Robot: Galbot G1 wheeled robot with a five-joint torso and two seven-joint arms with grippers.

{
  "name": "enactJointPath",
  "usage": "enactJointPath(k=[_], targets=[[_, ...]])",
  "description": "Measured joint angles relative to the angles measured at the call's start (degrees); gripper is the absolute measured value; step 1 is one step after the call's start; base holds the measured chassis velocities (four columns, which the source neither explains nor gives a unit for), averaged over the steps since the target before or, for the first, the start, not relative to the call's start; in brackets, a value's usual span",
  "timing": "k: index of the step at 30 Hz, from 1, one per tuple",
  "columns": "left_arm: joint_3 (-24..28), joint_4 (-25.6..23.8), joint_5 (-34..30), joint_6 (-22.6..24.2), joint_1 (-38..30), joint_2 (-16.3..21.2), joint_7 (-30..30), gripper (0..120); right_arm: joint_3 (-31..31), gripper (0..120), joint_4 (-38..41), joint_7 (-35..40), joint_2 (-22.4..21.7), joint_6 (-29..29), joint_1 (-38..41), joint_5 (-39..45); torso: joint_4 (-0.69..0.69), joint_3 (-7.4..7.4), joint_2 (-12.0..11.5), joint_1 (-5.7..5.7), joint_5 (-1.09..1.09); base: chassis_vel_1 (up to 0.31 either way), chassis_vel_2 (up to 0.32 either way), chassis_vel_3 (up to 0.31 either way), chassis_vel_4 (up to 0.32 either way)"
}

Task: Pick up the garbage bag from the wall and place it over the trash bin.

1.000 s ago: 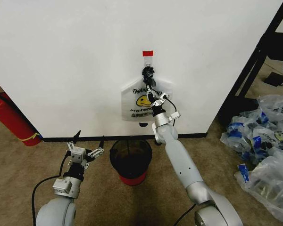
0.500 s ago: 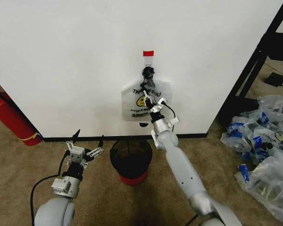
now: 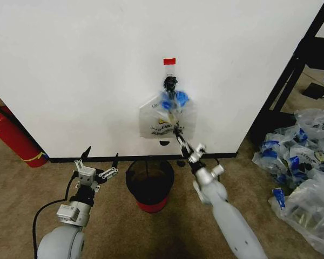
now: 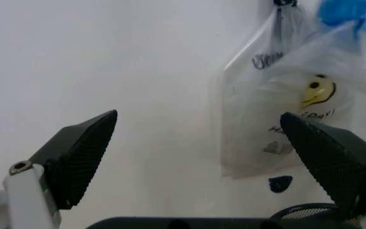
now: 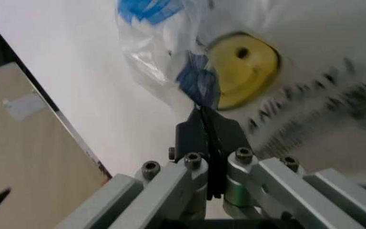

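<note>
Bag removal from wall in hand.
The right hand [image 3: 179,134] is pinching the garbage bag [image 3: 167,120], hanging on the wall [image 3: 97,70] above the trash bin [image 3: 149,183]; the left hand [image 3: 101,162] is waiting released. Next: opening, letting go of the bag.

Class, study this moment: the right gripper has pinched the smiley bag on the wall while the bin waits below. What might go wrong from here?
1. The garbage bag hangs from the hook on the wall; pulling with the right gripper shut on it may tear the thin plastic.
2. The pinch takes only a small fold, so the bag may slip free.
3. The trash bin stands close below; the descending arm might knock it. The left gripper waits open beside it.
</note>
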Motion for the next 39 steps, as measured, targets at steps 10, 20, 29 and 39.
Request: enactJointPath(k=[10,20,29,39], targets=[[-0.19,-0.57,-0.76,-0.79,0.29,0.12,0.00,100,4.13,0,3.22,-5.53,-4.65,-0.54,-6.97,-2.39,0.01,0.00,0.00,0.00,0.00,0.000,0.000,0.000,0.000],[-0.22,0.29,-1.43,-2.00,0.43,0.09,-0.05,100,4.66,0,1.82,-6.44,-4.07,1.21,-10.10,-5.28,0.01,0.00,0.00,0.00,-0.01,0.000,0.000,0.000,0.000],[-0.53,0.81,-2.31,-2.15,0.33,0.87,-0.19,100,1.17,0,3.64,-5.37,-0.78,4.39,-12.59,-7.10,0.01,0.00,0.00,0.00,-0.01,0.000,0.000,0.000,0.000],[-0.83,1.88,-2.41,-2.53,0.15,1.03,-0.25,100,-0.31,10,3.97,1.66,0.05,6.33,-7.35,-5.55,0.01,0.00,0.00,0.01,-0.01,0.000,0.000,0.000,0.000]])
